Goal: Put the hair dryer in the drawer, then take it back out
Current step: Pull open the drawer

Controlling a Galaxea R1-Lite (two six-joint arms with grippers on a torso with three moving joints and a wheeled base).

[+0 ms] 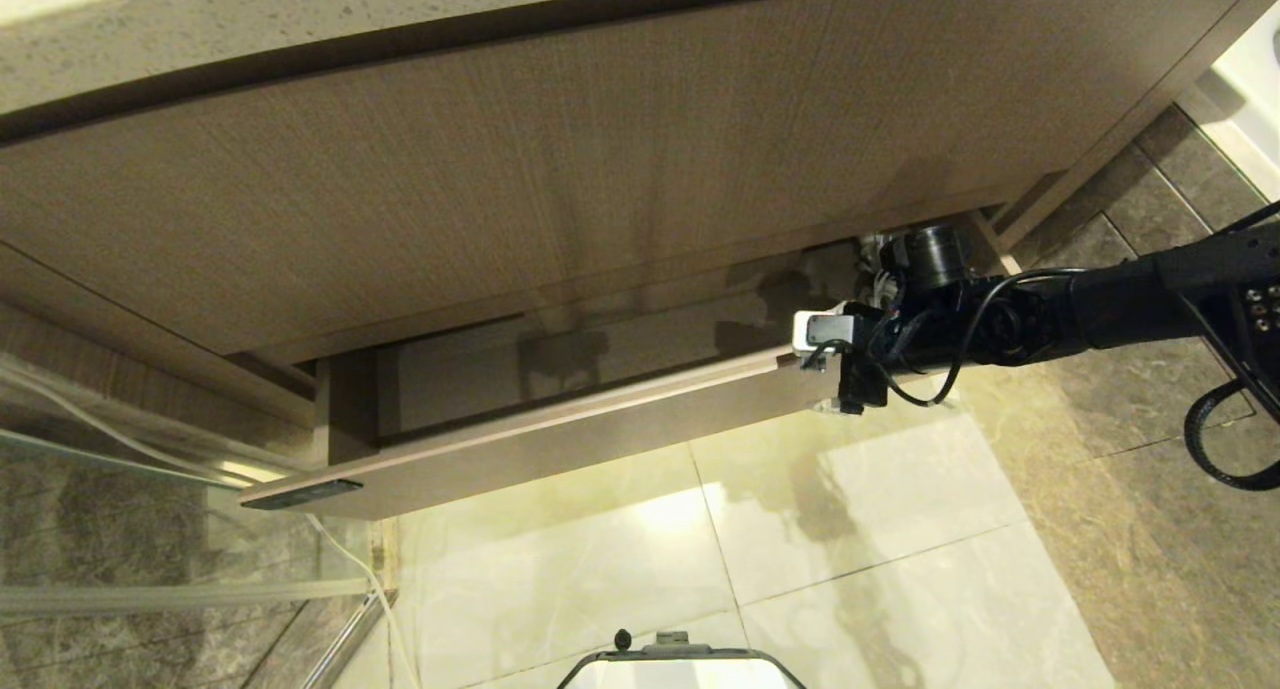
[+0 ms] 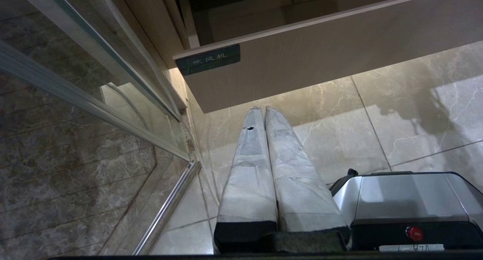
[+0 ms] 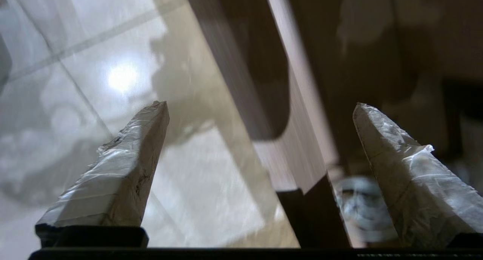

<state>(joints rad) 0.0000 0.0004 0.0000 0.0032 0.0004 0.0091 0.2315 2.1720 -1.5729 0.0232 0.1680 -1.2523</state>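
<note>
Presently, catalogue of the working end and its surroundings:

Right gripper (image 3: 260, 105): fingers (image 3: 124, 169) spread as wide as they go, nothing between them; they straddle the right end of the drawer front, one finger over the floor, the other over the drawer's inside.
Left gripper (image 2: 264, 111): parked low over the floor, pads pressed together, holding nothing.
Drawer (image 1: 560, 439): pulled open beneath the taller wood-grain panel (image 1: 560, 189); dark label (image 1: 300, 493) at its left corner, boxed cut-out inside.
Hair dryer (image 1: 935, 256): apparently in the drawer's right end, just behind the right wrist; only a bit of white shows, so the identification is uncertain. A pale coil, probably its cord (image 3: 358, 203), lies on the drawer bottom.
Handling, judged: hard plastic shell, light, stiff, smooth enough to slip; trailing cord may snag on the drawer edge.
Hold, judged: across the stubby barrel, clear of the grille and cord.
Floor (image 1: 850, 569): glossy pale tile.
</note>
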